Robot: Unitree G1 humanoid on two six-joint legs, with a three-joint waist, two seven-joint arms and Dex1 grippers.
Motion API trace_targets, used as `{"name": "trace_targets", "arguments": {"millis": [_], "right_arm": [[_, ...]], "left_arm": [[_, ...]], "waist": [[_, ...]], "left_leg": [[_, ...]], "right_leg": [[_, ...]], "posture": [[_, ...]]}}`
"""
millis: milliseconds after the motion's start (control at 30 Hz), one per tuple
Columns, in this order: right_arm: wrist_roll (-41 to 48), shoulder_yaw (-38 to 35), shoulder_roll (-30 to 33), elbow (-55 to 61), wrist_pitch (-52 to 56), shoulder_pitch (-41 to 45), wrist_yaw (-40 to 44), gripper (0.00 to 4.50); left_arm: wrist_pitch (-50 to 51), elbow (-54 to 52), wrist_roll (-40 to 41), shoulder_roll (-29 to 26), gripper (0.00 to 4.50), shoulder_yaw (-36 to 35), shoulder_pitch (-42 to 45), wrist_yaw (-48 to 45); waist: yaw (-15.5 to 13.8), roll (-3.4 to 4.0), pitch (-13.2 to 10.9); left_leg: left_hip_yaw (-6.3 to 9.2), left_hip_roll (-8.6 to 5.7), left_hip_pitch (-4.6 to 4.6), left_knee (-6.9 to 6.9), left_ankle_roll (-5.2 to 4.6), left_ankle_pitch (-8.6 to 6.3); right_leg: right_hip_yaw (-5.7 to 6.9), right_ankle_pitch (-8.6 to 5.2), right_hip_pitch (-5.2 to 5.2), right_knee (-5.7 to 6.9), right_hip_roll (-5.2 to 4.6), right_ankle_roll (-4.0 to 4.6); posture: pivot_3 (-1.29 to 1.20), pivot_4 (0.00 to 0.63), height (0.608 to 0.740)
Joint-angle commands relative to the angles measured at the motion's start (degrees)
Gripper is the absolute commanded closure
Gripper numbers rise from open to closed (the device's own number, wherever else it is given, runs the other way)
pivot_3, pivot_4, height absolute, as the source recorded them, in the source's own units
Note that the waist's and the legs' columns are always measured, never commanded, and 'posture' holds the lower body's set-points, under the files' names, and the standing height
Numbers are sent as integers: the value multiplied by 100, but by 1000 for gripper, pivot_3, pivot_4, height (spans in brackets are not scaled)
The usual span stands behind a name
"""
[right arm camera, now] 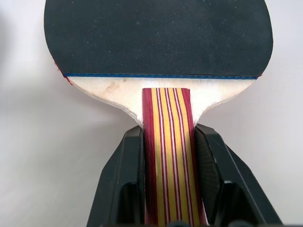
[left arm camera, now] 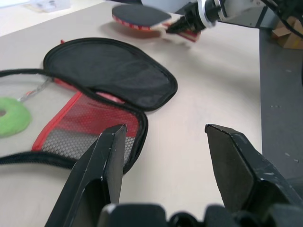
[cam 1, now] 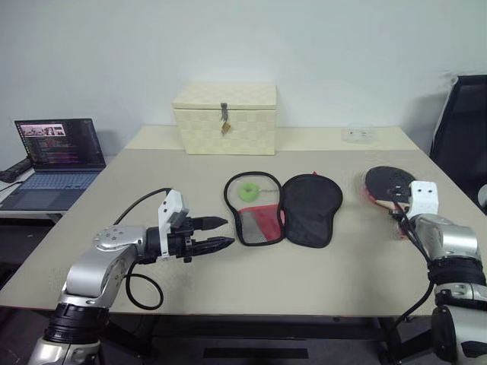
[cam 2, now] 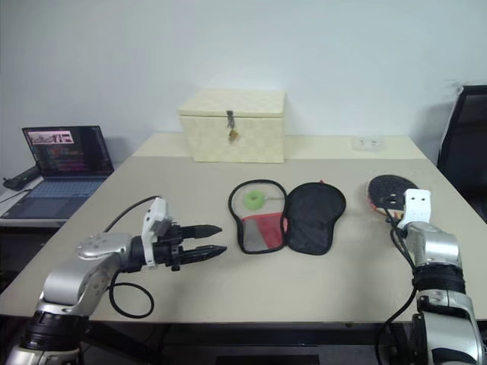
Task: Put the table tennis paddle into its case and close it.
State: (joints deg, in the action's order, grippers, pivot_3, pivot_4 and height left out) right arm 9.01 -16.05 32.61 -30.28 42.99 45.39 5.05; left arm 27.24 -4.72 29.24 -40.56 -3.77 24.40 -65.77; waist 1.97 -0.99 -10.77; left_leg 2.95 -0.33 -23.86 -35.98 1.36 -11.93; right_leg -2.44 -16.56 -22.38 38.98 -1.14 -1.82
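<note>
the table tennis paddle [right arm camera: 158, 40] lies flat at the table's [cam 1: 319, 274] right side, its striped handle clamped between the right gripper's [right arm camera: 166, 142] fingers. the case [cam 1: 283, 208] lies unzipped mid-table, the left gripper [cam 1: 221, 234] beside it, fingers spread, grasping nothing.

I see a plain white wall [cam 1: 342, 46] behind the beige table [cam 1: 319, 266]. A black chair [cam 1: 466, 129] stands off its right edge, a lower side desk [cam 1: 15, 199] off its left.
</note>
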Motion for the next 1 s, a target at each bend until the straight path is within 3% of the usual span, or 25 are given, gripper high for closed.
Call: {"name": "trace_targets", "arguments": {"millis": [33, 233, 433, 667, 1000], "right_arm": [[199, -9, -94, 1145, 345, 280, 42, 3416], [797, -44, -1598, 3035, 1837, 274, -471, 3416], [801, 183, -2723, 3376, 2055, 172, -932, 3416], [580, 362, -3101, 2708, 1477, 10, -1110, 3416], [271, 373, -3080, 2223, 1068, -134, -1321, 3416]], "left_arm": [[-4, -205, 157, -130, 1613, -206, 36, -21], [-14, -114, 159, -159, 1613, -192, 134, -80], [-10, -117, 139, -145, 1613, -176, 152, -86], [-11, -175, 122, -165, 1613, -200, 108, -53], [-23, -204, 117, -208, 1613, -226, 53, -3]], "waist": [[37, 2, -1], [196, 4, -2], [65, 7, -4], [8, 7, -4], [42, 7, -4]], "left_leg": [[-1, 1, 2, 0, 0, 0], [15, 22, 10, 1, 0, 0], [27, 1, -5, 1, 0, 0], [28, 0, -3, 0, 0, 0], [23, 3, -3, 3, 0, 0]], "right_leg": [[-2, 0, 0, 1, 1, 0], [-10, 1, 0, 9, 2, 3], [5, -1, -5, 1, 0, 5], [7, -1, -5, 4, -2, 5], [3, -1, -10, 5, 1, 5]], "posture": [[0, 150, 740], [0, 150, 740], [0, 150, 740], [0, 150, 740], [0, 150, 740]]}}
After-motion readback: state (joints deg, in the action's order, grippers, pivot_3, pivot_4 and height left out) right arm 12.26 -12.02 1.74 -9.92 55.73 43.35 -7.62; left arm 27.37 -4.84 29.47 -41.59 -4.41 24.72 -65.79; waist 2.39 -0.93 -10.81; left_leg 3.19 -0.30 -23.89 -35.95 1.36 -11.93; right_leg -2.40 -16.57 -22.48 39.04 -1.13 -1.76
